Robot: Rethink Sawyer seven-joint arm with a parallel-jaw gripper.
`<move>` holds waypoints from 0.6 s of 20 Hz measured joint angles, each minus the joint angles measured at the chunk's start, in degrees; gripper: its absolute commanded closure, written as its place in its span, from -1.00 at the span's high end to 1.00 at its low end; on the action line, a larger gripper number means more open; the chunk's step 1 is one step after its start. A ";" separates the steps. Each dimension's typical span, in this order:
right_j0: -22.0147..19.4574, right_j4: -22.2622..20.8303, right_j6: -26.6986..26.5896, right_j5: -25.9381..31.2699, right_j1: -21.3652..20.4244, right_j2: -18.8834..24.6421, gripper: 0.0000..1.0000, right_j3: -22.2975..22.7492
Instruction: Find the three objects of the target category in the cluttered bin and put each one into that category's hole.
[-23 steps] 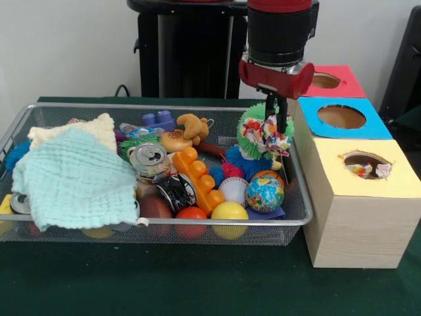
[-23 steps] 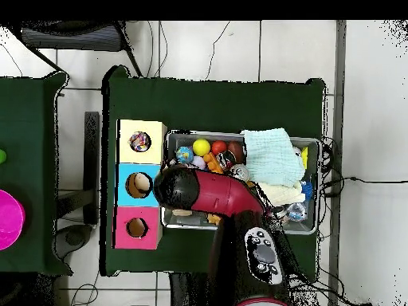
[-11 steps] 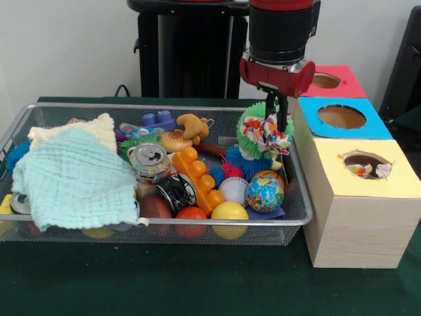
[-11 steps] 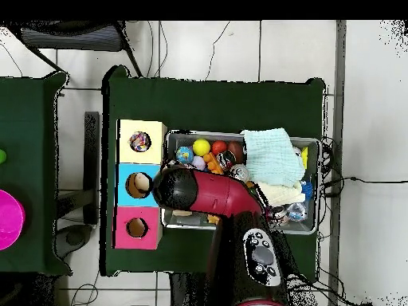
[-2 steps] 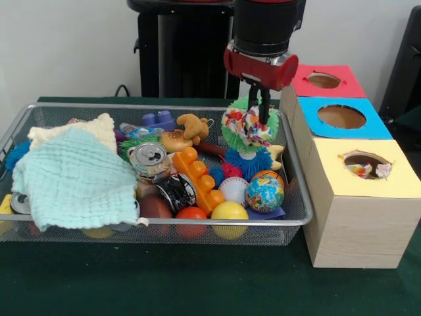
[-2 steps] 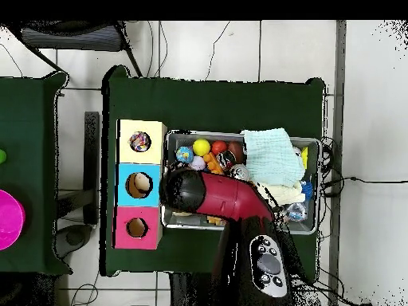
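Note:
In the front view my gripper (image 5: 260, 110) hangs over the right end of the wire bin (image 5: 158, 224), shut on a multicoloured fabric bundle (image 5: 246, 126). The bundle is lifted clear, in front of a green spiky ball (image 5: 231, 135). To the right stands the yellow box (image 5: 368, 197); similar multicoloured pieces (image 5: 362, 170) lie in its hole. Behind it are the blue box (image 5: 342, 118) and the pink box (image 5: 327, 81), their holes dark. In the overhead view the arm's head (image 6: 182, 190) hides the gripper beside the blue box (image 6: 139, 185).
The bin holds a light green cloth (image 5: 75, 181), a cream cloth (image 5: 66, 131), a drink can (image 5: 149, 158), an orange toy brick (image 5: 197, 176), a globe ball (image 5: 265, 192), a yellow ball (image 5: 229, 214) and other toys. Green cloth covers the table (image 5: 197, 283).
The gripper has moved left and slightly up in the front view, away from the boxes, carrying the fabric bundle with it over the bin.

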 measured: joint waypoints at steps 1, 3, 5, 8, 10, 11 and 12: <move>0.00 -0.13 0.00 0.42 0.01 -0.38 -1.00 0.00; -0.02 -0.46 0.00 0.65 0.15 -0.97 -1.00 0.00; -0.06 -0.75 0.00 0.67 0.38 -1.37 -1.00 0.00; -0.50 -1.38 0.00 0.66 1.50 -1.96 -1.00 0.00; -0.95 -1.69 0.00 0.63 2.48 -2.10 -1.00 0.02; -1.18 -1.80 0.00 0.58 2.90 -2.10 -1.00 0.03; -1.75 -2.15 0.00 0.20 3.86 -2.09 -1.00 0.09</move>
